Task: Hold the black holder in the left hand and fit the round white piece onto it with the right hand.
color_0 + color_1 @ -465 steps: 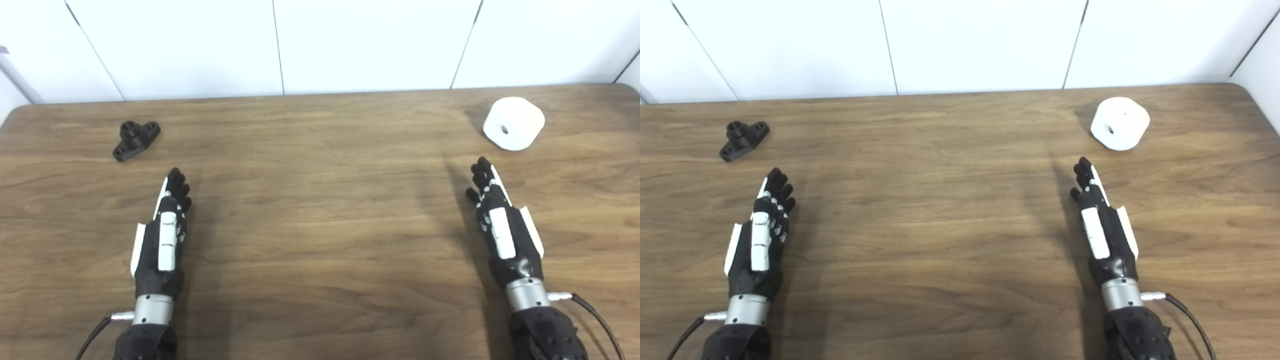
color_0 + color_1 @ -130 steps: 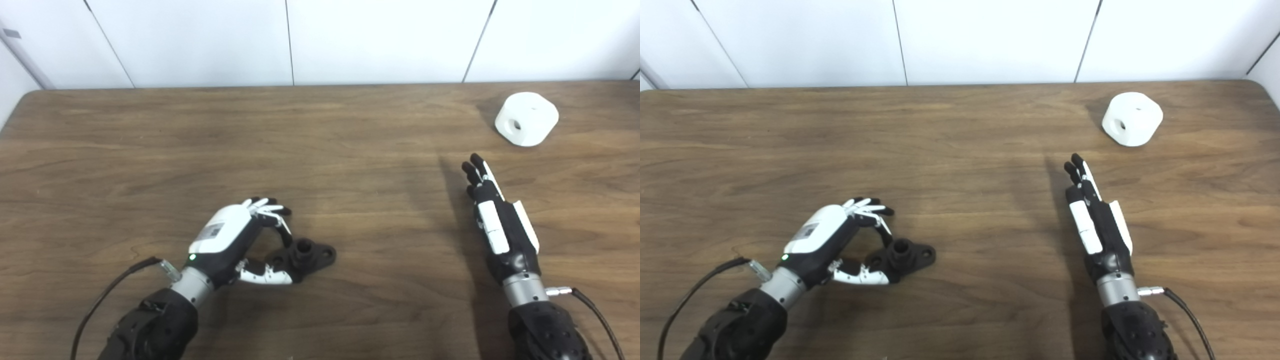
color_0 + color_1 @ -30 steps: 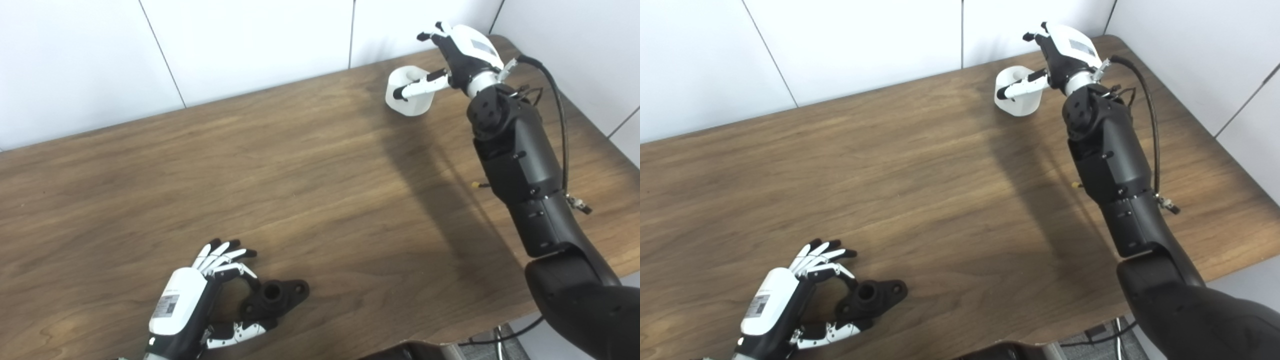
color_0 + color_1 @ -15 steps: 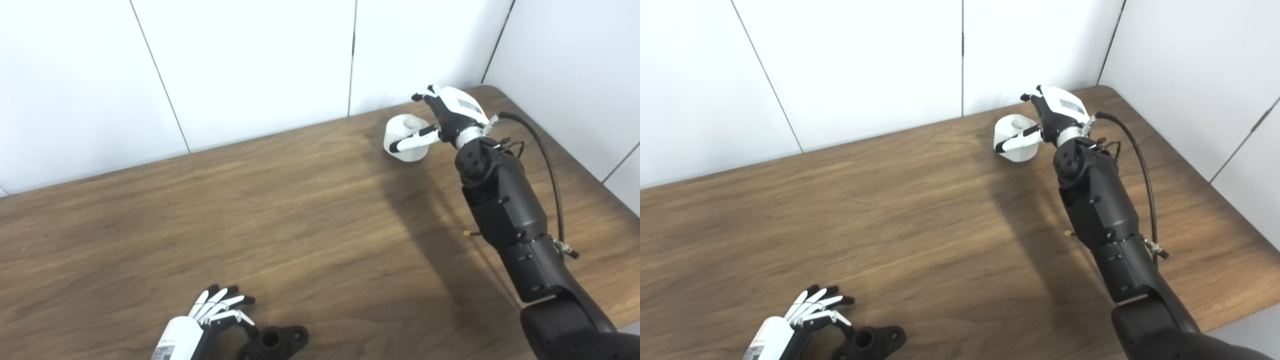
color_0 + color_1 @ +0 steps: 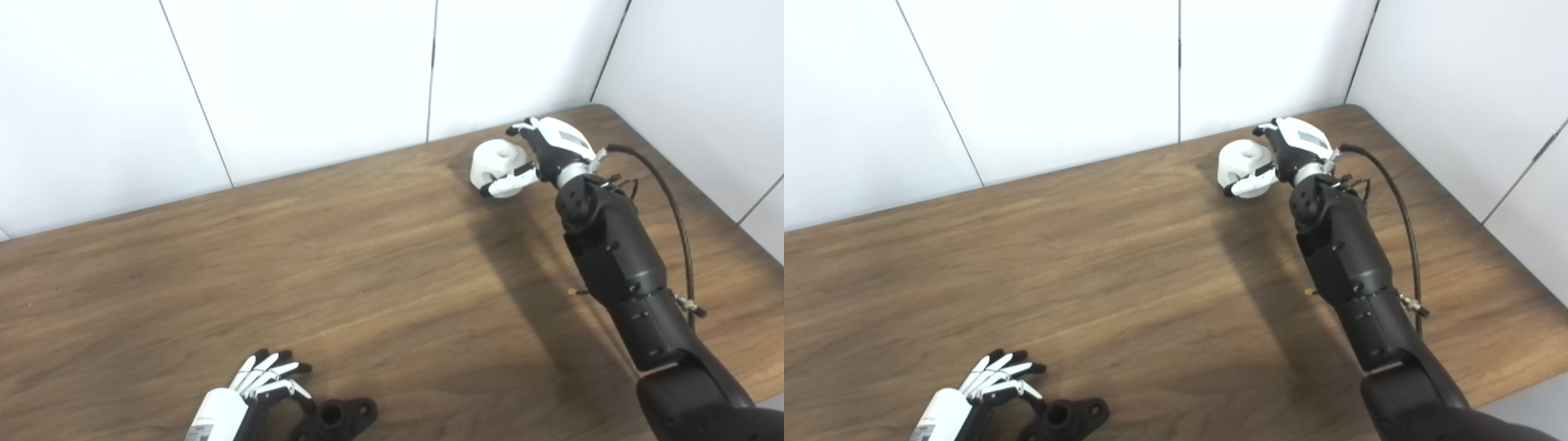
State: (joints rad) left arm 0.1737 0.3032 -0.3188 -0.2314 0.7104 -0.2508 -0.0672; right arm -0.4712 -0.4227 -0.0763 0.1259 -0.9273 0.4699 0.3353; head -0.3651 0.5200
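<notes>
Lying on the wooden table [image 5: 392, 257] at its near edge: black holder [image 5: 335, 418], partly cut off by the frame. Curling round holder's left end: left hand [image 5: 245, 398]; actual grip impossible to tell. Wrapping round white piece [image 5: 496, 164] at table's far right corner: right hand [image 5: 542, 156], thumb along its near side, piece still standing on the table.

round white piece [image 5: 493, 160]: a thick white puck with rounded edges, resting flat near the table's far right corner, well apart from the holder. black holder [image 5: 1067, 419]: a flat black flange with an upright hollow boss at its middle and a hole in one lobe, lying flat at the near edge.
</notes>
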